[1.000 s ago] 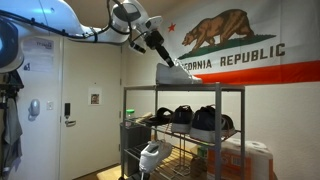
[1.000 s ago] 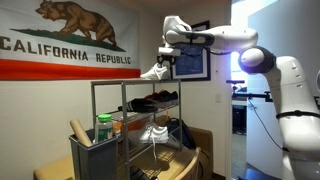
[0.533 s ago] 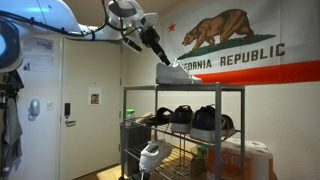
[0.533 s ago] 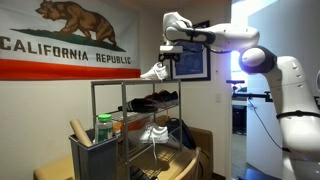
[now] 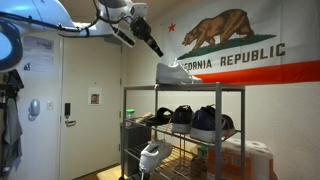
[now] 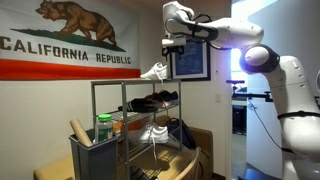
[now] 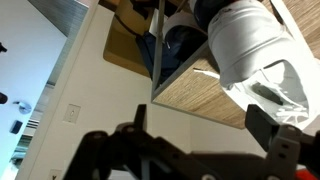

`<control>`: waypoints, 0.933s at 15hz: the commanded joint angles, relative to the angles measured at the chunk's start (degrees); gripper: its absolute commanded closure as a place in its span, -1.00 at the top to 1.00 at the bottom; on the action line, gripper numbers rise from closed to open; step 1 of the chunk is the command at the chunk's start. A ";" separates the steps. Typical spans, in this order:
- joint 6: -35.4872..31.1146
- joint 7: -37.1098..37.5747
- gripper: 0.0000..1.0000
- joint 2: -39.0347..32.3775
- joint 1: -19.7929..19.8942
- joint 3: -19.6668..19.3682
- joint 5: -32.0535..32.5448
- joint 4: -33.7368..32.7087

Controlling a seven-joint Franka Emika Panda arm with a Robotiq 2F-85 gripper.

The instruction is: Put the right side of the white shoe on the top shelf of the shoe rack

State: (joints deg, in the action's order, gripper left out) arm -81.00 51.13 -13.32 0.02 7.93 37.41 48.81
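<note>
A California Republic flag (image 5: 235, 45) with a bear and a red stripe hangs on the wall in both exterior views. Dark shoes (image 6: 155, 100) sit in a row above a lone white sneaker (image 6: 152, 133). A green-lidded jar (image 6: 104, 128) rises from a grey bin (image 6: 92, 160). A framed picture (image 6: 192, 65) hangs nearby.

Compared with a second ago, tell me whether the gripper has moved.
Yes. Against the shoe rack, the gripper has risen up and away from the white shoe, which lies on the top shelf.
</note>
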 commanded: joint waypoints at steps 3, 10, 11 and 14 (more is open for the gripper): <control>10.57 -2.98 1.00 -0.25 -3.28 0.10 4.24 -4.15; 25.82 -12.17 1.00 1.75 -3.45 -0.09 3.06 -3.56; 26.82 -13.33 1.00 2.19 -3.14 -0.07 2.68 -3.15; 27.57 -16.82 1.00 4.39 -1.84 0.08 0.76 -0.09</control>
State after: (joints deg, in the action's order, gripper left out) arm -54.34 37.53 -12.15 -3.25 7.93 40.54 44.71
